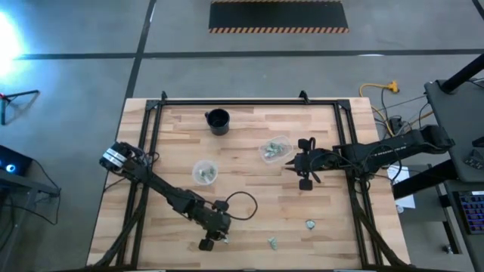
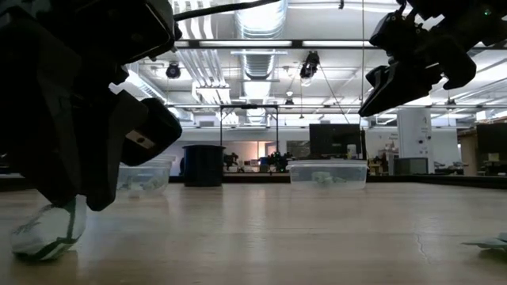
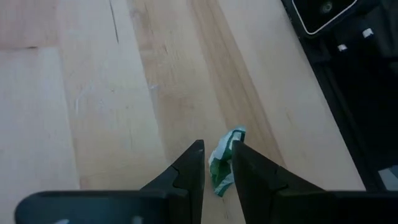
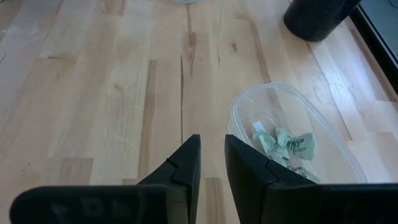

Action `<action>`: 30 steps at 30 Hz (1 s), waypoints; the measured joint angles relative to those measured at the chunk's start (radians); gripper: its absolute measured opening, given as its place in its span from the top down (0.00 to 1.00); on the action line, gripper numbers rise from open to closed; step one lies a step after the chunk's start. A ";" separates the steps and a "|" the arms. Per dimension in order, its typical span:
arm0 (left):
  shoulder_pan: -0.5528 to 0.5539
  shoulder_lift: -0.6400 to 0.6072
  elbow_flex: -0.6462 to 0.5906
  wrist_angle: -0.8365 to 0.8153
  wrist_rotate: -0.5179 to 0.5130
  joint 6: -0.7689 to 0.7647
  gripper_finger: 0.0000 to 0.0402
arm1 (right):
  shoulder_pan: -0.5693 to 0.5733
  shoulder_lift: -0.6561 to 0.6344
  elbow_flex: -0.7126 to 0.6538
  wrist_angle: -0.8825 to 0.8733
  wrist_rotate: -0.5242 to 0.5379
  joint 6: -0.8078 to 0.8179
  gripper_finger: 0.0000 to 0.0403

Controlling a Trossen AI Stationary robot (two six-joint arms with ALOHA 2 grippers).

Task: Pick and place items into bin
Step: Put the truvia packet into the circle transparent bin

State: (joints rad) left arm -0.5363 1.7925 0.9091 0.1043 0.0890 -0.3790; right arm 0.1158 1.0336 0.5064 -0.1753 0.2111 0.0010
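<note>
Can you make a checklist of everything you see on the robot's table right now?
Surface: wooden table, inside a black frame.
Job's things: green-and-silvery pieces in two clear cups; loose pieces near the front edge.
Clutter: black cup near the back edge.
Grippers: left gripper low at the front edge, fingers just above a piece; right gripper beside the right-hand clear cup, fingers nearly closed, holding nothing.
Cables: black loop by the left arm; yellow cable off the table.
Surroundings: grey floor, striped mat.
</note>
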 joint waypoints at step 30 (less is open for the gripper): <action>0.004 -0.043 0.001 -0.068 0.024 0.045 0.62 | 0.000 0.000 -0.004 -0.001 0.000 0.007 0.85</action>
State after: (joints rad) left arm -0.5323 1.7496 0.9100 0.0366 0.1133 -0.3340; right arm 0.1154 1.0336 0.5026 -0.1758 0.2110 0.0080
